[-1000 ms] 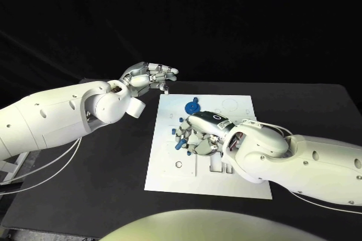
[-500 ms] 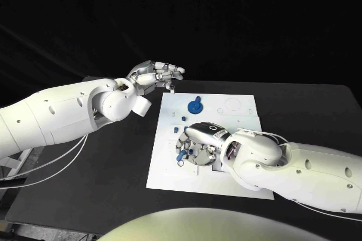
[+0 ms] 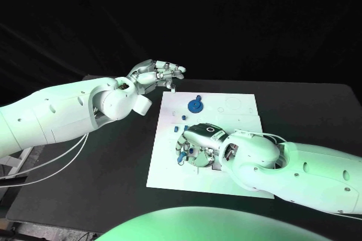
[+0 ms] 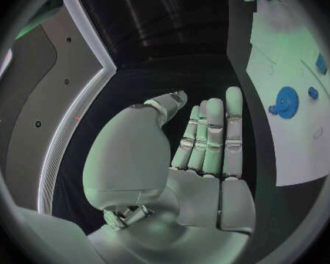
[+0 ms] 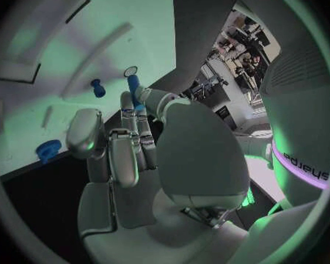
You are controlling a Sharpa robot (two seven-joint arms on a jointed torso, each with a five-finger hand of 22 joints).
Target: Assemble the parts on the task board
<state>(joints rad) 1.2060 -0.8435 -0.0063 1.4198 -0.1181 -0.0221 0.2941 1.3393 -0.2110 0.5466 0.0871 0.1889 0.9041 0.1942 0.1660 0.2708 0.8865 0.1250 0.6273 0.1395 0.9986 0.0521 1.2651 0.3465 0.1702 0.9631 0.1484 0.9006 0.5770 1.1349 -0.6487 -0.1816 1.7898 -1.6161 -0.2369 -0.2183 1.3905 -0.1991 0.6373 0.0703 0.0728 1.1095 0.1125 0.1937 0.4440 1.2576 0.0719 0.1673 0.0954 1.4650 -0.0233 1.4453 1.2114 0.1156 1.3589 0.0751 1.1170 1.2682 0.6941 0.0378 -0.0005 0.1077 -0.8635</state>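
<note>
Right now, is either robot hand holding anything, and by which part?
The right robot hand pinches a thin blue peg by its upper end over the task board. The left robot hand holds nothing.

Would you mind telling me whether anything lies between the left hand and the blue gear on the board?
Nothing visible does. The left hand hovers empty beyond the board's far corner, and only bare table and board lie between it and the gear. The right hand works nearer, holding a blue peg.

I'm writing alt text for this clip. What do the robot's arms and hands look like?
Both arms, the left arm and the right arm, are bulky, smooth white shells with small dark holes; thin pale cables trail beneath them. The left hand and right hand are silver, many-fingered and segmented.
</note>
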